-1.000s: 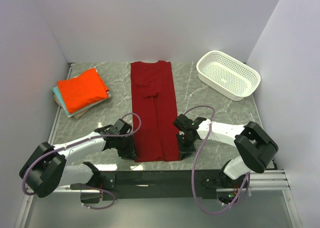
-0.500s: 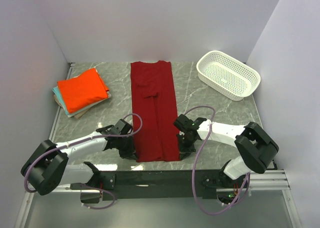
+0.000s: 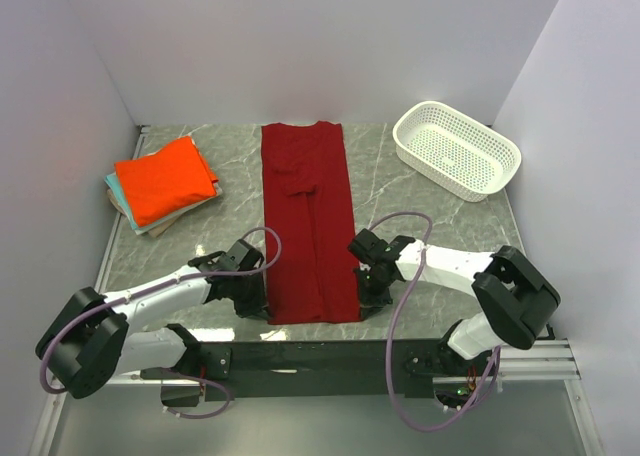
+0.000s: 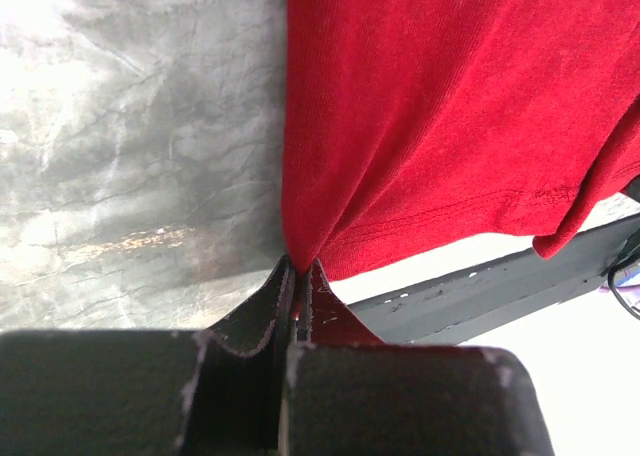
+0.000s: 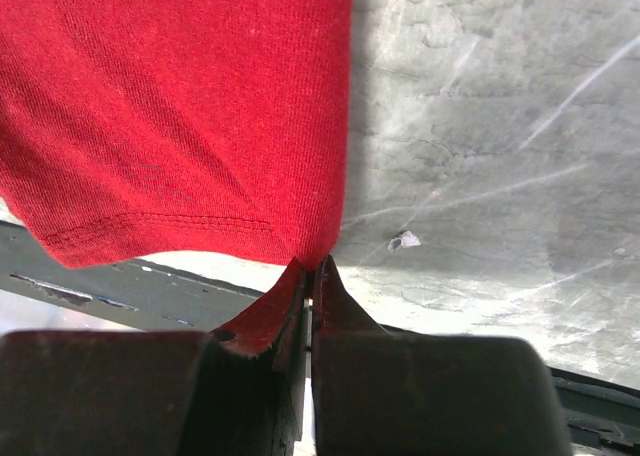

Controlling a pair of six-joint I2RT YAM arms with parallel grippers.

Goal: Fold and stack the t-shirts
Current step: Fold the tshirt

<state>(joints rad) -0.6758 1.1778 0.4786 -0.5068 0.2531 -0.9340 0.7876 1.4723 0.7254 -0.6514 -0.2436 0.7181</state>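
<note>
Central crimson t-shirt [image 3: 308,221] folded lengthwise, orange t-shirt [image 3: 165,179] on teal shirt [image 3: 111,186], perhaps tan shirt [image 3: 158,228]

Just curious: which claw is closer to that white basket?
The right gripper. It pinches the red shirt at its near right corner, on the same side as the basket; the left gripper pinches the near left corner, across the shirt.

The left arm [image 3: 160,294] and right arm [image 3: 450,264] have white links, black joints and a lilac cable [image 3: 398,216] along each. The left gripper [image 4: 297,268] and right gripper [image 5: 312,266] are black, with wedge fingers [image 5: 345,306].
</note>
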